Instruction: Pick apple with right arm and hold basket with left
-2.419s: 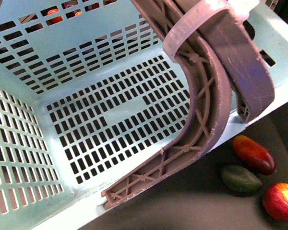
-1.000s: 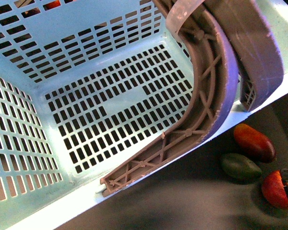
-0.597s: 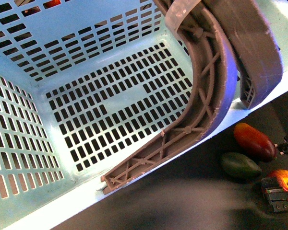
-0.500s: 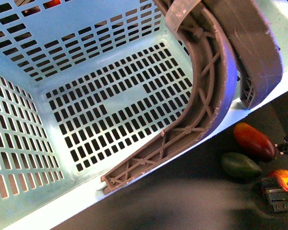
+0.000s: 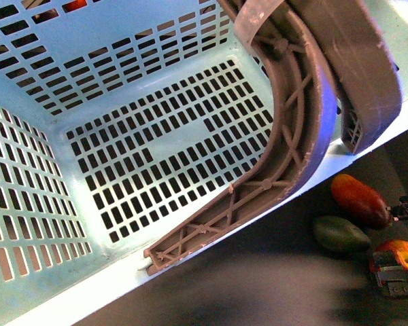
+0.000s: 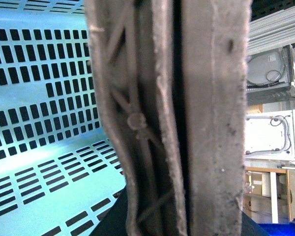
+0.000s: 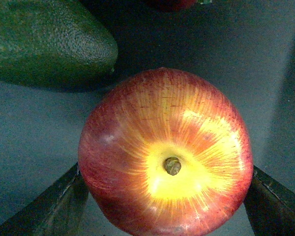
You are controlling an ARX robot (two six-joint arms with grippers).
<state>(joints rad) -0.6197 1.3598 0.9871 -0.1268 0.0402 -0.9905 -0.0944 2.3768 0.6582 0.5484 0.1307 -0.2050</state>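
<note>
The pale turquoise basket fills most of the front view, tilted, its brown-grey handles raised with a white zip tie round them. My left gripper is shut on the handles, which fill the left wrist view; its fingers are hidden. The red apple with its yellow stem end sits between my right gripper's fingers and is gripped on both sides. In the front view the apple and right gripper are at the lower right, over the dark table.
A red-orange mango and a dark green avocado lie on the dark table left of the apple. The avocado also shows in the right wrist view. Red fruit shows through the basket's far wall.
My right gripper came in from the right edge and closed round the apple. The basket has shifted slightly and stays tilted.
</note>
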